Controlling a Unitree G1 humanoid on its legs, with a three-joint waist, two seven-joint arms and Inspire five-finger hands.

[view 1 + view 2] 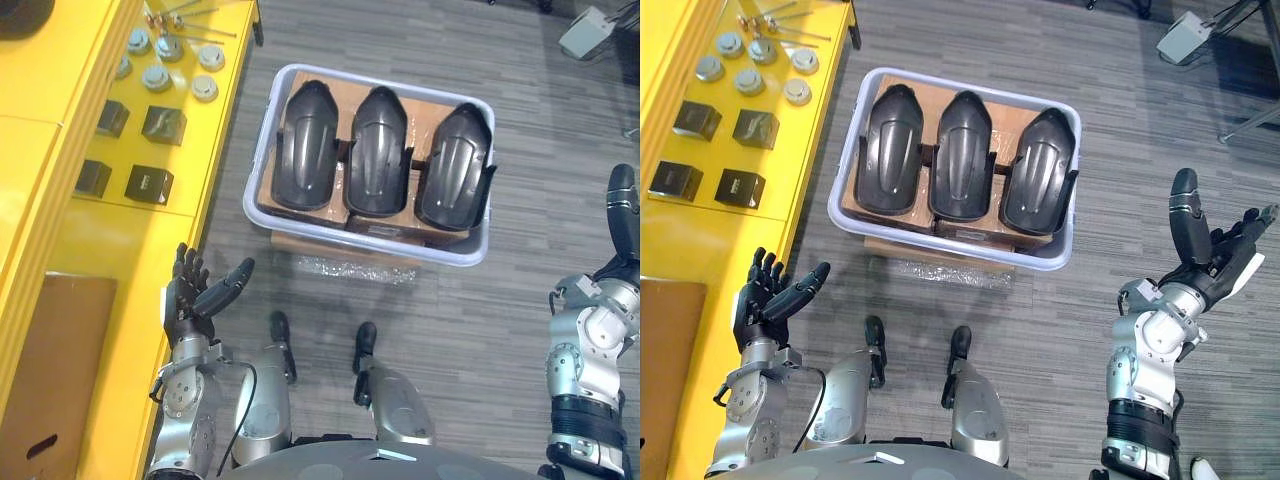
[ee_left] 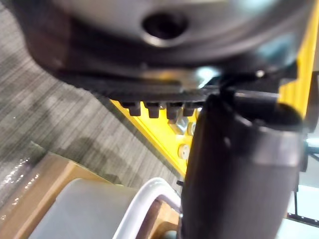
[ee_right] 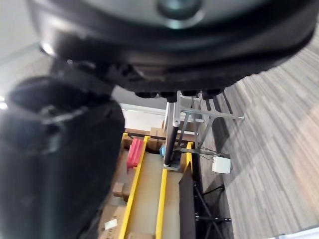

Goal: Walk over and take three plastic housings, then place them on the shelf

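Observation:
Three dark plastic housings lie side by side in a pale tub point(image 1: 258, 205) on the floor: the left one point(image 1: 306, 145), the middle one point(image 1: 376, 150) and the right one point(image 1: 455, 166). The tub rests on a cardboard box point(image 1: 340, 245). My left hand point(image 1: 200, 292) hovers open near the yellow shelf point(image 1: 60, 110), short of the tub's near left corner. My right hand point(image 1: 1205, 245) is raised open at the far right, apart from the tub. Both hands hold nothing.
The yellow shelf runs along the left and carries black blocks point(image 1: 150, 183), round grey metal parts point(image 1: 155, 76) and thin rods point(image 1: 185, 12). A brown cardboard box point(image 1: 45, 370) lies on its near end. A grey device point(image 1: 590, 32) sits on the floor far right.

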